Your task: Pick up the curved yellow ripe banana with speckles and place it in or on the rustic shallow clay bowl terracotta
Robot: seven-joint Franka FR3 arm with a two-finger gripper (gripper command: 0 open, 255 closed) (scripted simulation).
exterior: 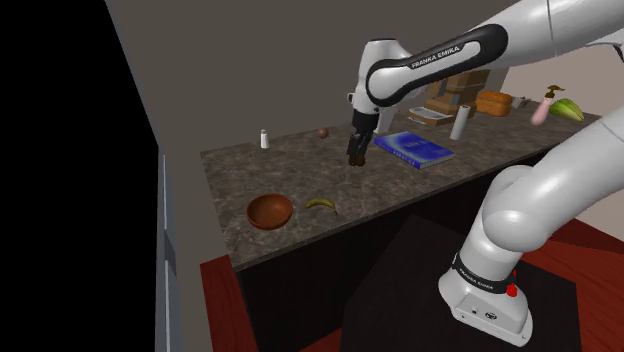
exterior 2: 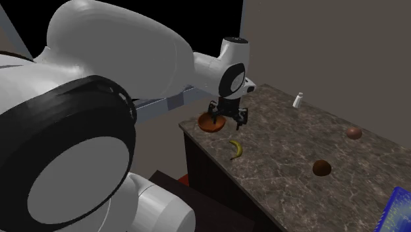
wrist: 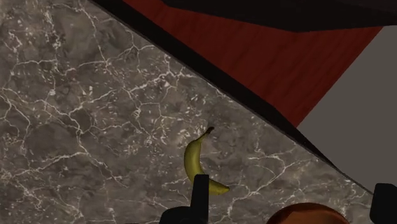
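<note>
Gripper (exterior: 357, 155), fingers apart and empty, hangs above the worktop (exterior: 450, 175). The banana (exterior: 321, 204) lies by the worktop's stand-side edge, just beside the reddish-brown bowl (exterior: 270, 211). Best approach: descend over the banana's mid-curve with the fingers set across its width.

Bowl (wrist: 308, 215) largely beyond the wrist view's edge; banana (wrist: 193, 159) end behind 1 finger (wrist: 200, 191) of the end effector (wrist: 292, 194).

The words "FRANKA EMIKA" are printed in white on the dark band (exterior: 435, 55) of the arm (exterior: 520, 215). Smaller white lettering on the dark ring (exterior: 478, 281) lower down cannot be read with certainty.
</note>
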